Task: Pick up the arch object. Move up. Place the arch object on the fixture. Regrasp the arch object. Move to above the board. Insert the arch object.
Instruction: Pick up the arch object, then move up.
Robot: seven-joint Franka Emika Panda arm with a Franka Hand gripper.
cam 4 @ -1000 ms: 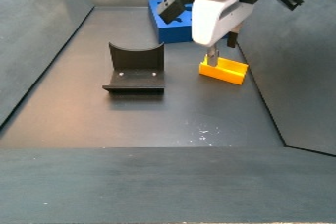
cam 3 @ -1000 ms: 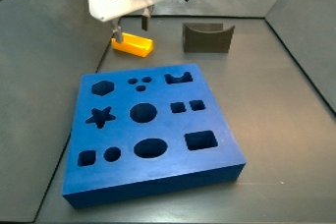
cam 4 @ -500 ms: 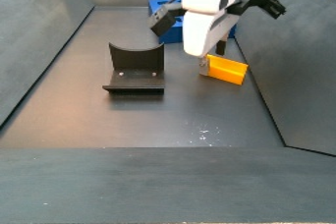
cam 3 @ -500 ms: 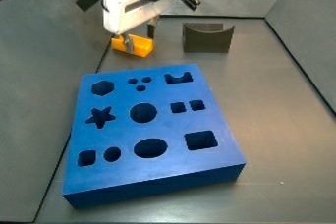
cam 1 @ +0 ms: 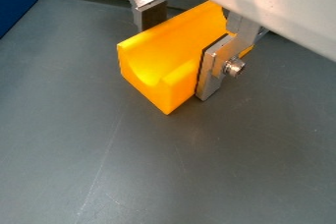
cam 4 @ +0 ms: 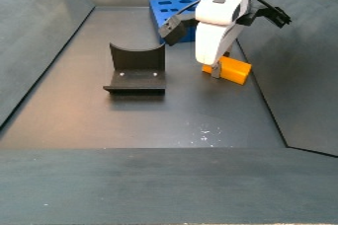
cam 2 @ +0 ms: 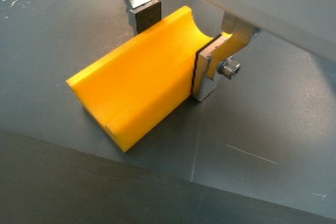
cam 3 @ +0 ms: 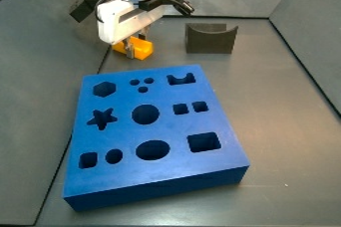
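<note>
On the tabletop [cam 3: 266,82] behind the board [cam 3: 154,131], the gripper [cam 1: 184,36] has dropped down around the arch object [cam 1: 168,59] — its fingers [cam 2: 210,66] now sit on both sides, nearly touching — so the pick-up looks close.

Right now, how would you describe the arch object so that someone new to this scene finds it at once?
Start from the big blue board and look past its far edge. There the end effector straddles a small yellow-orange block, the arch object, on the floor. It is the only bright orange thing; the nearby fixture is dark.
</note>
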